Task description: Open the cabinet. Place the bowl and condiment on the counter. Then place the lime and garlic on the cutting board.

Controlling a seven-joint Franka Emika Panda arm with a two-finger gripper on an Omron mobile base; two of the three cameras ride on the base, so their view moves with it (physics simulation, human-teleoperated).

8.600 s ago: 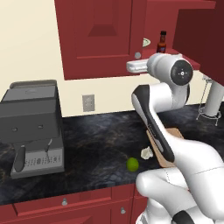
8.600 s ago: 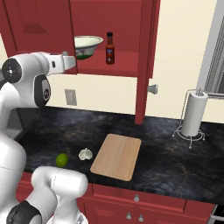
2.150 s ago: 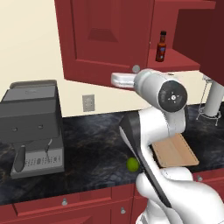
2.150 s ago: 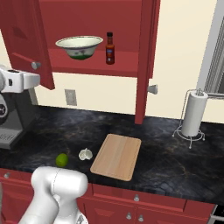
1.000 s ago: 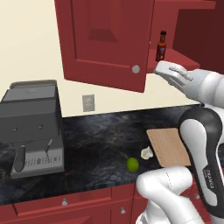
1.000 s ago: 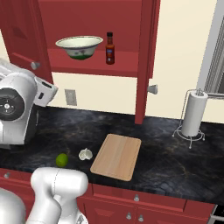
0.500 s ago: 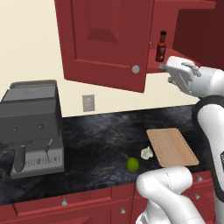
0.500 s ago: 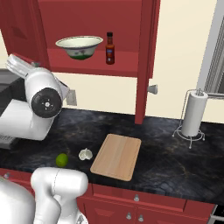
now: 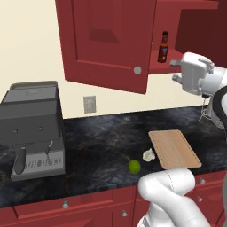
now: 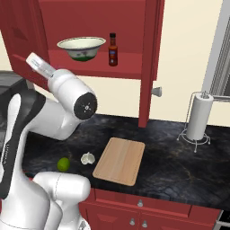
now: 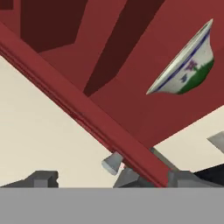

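The cabinet stands open, its left door (image 9: 106, 44) swung wide and its right door (image 10: 148, 58) edge-on. On its shelf sit the bowl (image 10: 81, 48) and the condiment (image 10: 112, 49), also the condiment (image 9: 163, 46). My gripper (image 9: 174, 71) hangs open and empty just below the shelf, by the left door's edge, pointing into the cabinet. In the hand view the bowl (image 11: 186, 65) appears tilted beyond a red door edge (image 11: 87, 113), with the gripper (image 11: 113, 179) open. On the counter (image 10: 179, 170) lie the lime (image 10: 63, 164), the garlic (image 10: 88, 158) and the cutting board (image 10: 120, 160).
A grey coffee machine (image 9: 33, 128) fills the counter's left end. A paper towel holder (image 10: 199, 117) stands at the right. A silver door knob (image 11: 113, 162) sits close in front of the hand. My arm's big joint (image 10: 83, 105) hangs over the counter near the lime.
The arm has swung round, its big joint moving rightward in the right base view. The hand has drifted slightly right below the shelf and stays open. The things on the shelf and the counter have not moved.
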